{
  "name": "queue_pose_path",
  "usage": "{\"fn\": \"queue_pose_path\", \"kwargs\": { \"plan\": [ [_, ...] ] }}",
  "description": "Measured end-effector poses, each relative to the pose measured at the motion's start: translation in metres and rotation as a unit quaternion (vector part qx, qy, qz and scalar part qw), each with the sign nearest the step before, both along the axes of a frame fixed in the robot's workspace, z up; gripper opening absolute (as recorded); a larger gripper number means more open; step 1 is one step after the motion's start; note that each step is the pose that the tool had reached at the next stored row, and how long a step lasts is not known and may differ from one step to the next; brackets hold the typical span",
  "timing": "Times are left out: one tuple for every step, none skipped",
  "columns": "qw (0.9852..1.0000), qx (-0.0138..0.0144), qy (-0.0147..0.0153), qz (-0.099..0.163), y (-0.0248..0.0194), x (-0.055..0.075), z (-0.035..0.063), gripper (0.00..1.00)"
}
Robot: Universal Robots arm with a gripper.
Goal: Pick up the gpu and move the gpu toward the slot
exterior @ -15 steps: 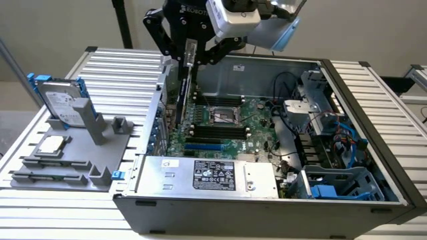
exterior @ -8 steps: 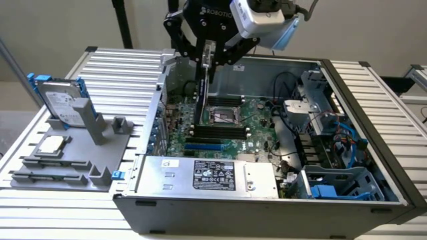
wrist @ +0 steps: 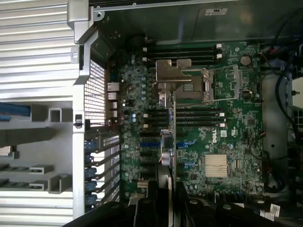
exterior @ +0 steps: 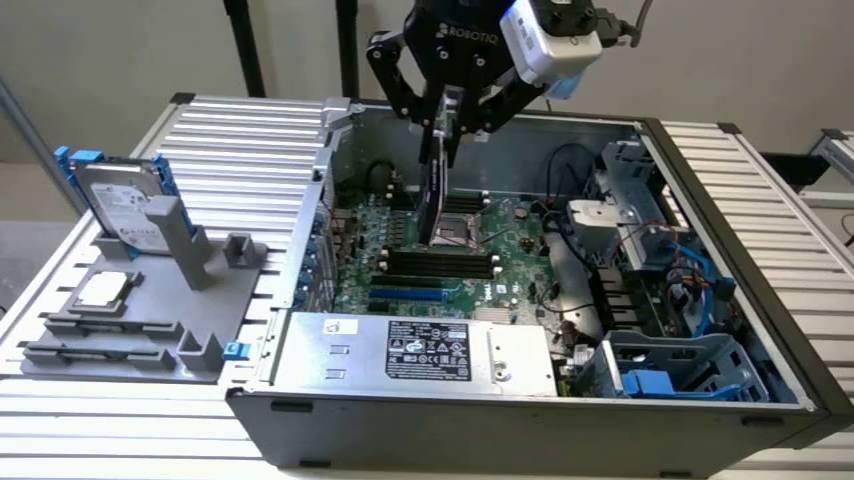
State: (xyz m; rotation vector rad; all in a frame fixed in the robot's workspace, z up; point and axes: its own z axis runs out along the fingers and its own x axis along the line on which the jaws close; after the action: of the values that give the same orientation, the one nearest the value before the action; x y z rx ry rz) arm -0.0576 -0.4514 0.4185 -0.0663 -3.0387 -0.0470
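The gpu (exterior: 433, 190), a thin dark card, hangs edge-on and upright over the motherboard (exterior: 514, 265) inside the open computer case. My gripper (exterior: 451, 110) is shut on its upper edge, near the case's back wall. Its lower end hovers well above the motherboard. In the wrist view the gpu (wrist: 171, 142) runs as a narrow strip away from my gripper (wrist: 165, 201), ending at a metal bracket (wrist: 173, 71). It crosses above the blue slots (wrist: 149, 142) and sits beside the processor socket (wrist: 201, 85).
The power supply (exterior: 414, 350) fills the case's front. Cables (exterior: 667, 280) and a blue drive cage (exterior: 681, 365) crowd the exterior view's right. On the exterior view's left, a grey fixture (exterior: 147, 310) holds a silver hard drive (exterior: 120, 200) and a processor chip (exterior: 107, 290).
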Motion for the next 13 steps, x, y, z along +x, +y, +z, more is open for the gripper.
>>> {"fn": "queue_pose_path", "kwargs": {
  "plan": [
    [1.0, 0.0001, -0.0003, 0.0, 0.0017, 0.002, -0.0015, 0.27],
    [1.0, 0.0, -0.0007, 0.0, 0.0031, 0.003, -0.0028, 0.27],
    [1.0, 0.0, -0.0011, 0.001, 0.0044, 0.005, -0.0043, 0.27],
    [1.0, 0.0, -0.0016, 0.001, 0.0057, 0.006, -0.0057, 0.27],
    [1.0, 0.0, -0.0021, 0.002, 0.0071, 0.007, -0.0073, 0.27],
    [1.0, 0.0, -0.0028, 0.002, 0.0083, 0.007, -0.0087, 0.27],
    [1.0, 0.0, -0.0037, 0.003, 0.0094, 0.008, -0.0101, 0.27],
    [1.0, 0.0, -0.0048, 0.004, 0.0104, 0.009, -0.0114, 0.27],
    [1.0, -0.0001, -0.0061, 0.005, 0.0113, 0.009, -0.0126, 0.27],
    [1.0, -0.0001, -0.0074, 0.006, 0.0122, 0.01, -0.0139, 0.27],
    [0.9999, -0.0002, -0.0087, 0.007, 0.0131, 0.011, -0.0151, 0.27],
    [0.9999, -0.0001, -0.0101, 0.008, 0.014, 0.011, -0.0165, 0.27],
    [0.9999, -0.0002, -0.0114, 0.01, 0.0149, 0.012, -0.0177, 0.27]
  ]
}}
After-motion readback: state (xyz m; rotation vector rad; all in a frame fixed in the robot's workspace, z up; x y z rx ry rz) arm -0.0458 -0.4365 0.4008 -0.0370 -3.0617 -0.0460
